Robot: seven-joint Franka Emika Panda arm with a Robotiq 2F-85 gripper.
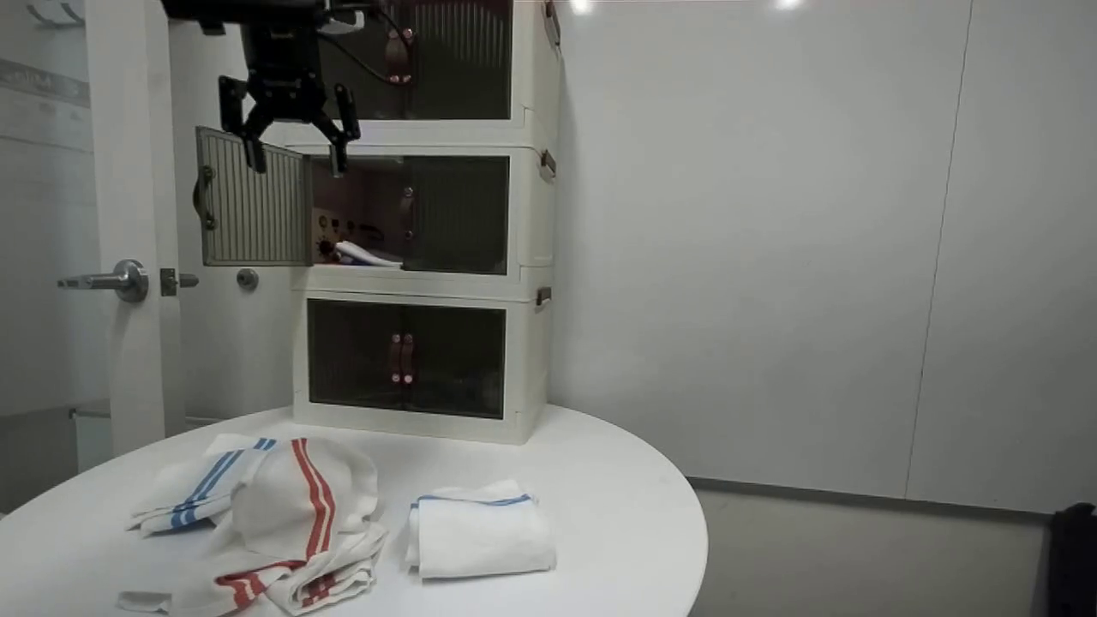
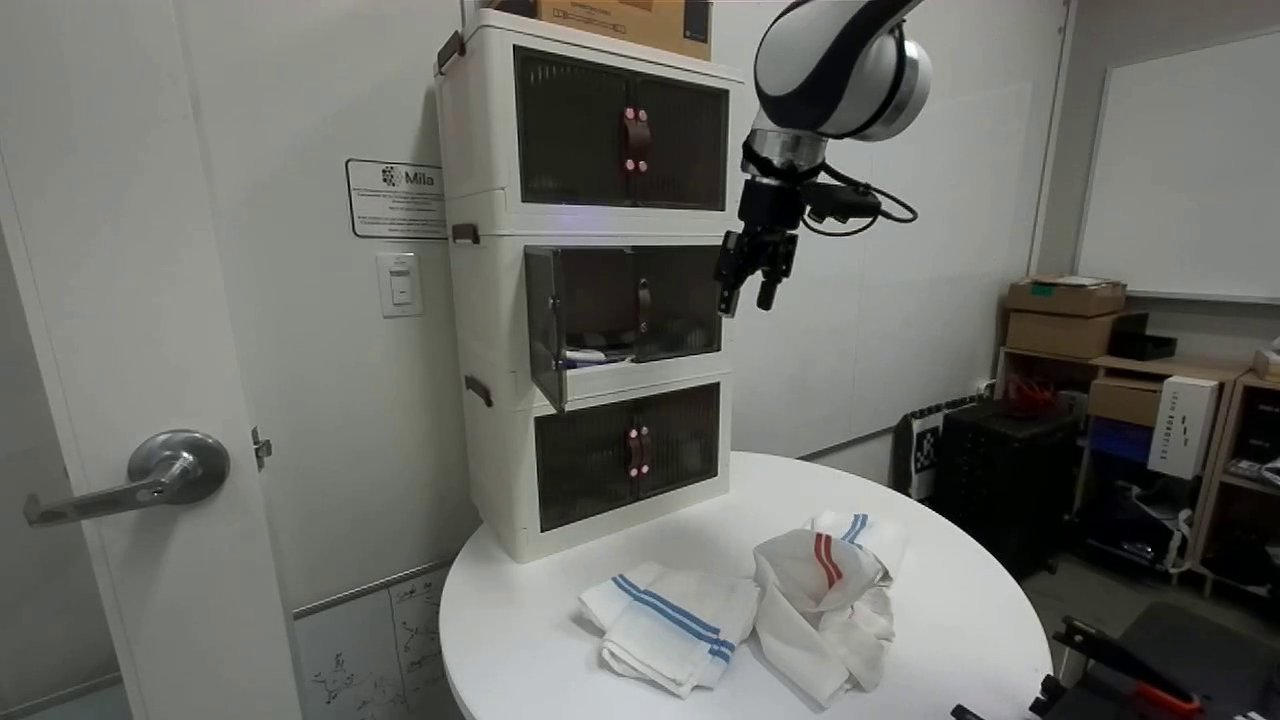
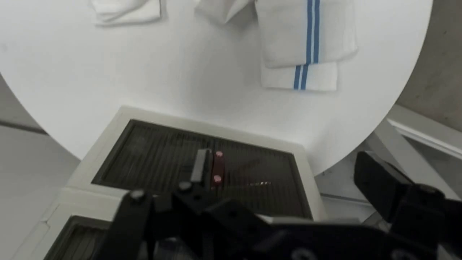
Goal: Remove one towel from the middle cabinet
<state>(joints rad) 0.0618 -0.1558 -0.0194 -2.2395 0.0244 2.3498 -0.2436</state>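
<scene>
The middle cabinet (image 1: 533, 206) of a white stack has its left door (image 1: 257, 201) swung open and its right door shut. In both exterior views, a white towel (image 1: 367, 255) (image 2: 586, 356) lies low inside behind the open door. Most of it is hidden. My gripper (image 1: 297, 163) is open and empty, pointing down in front of the stack, above the towel's height. It also shows in an exterior view (image 2: 748, 298), apart from the cabinet. In the wrist view the spread fingers (image 3: 288, 173) frame a shut dark door; the towel inside is out of view.
On the round white table (image 1: 617, 480) lie a red-striped towel (image 1: 283, 506), a blue-striped towel (image 1: 197, 488) and a folded towel (image 1: 484, 540). The lower cabinet (image 1: 407, 360) and upper cabinet (image 2: 620, 130) are shut. A room door (image 1: 133, 214) stands beside the stack.
</scene>
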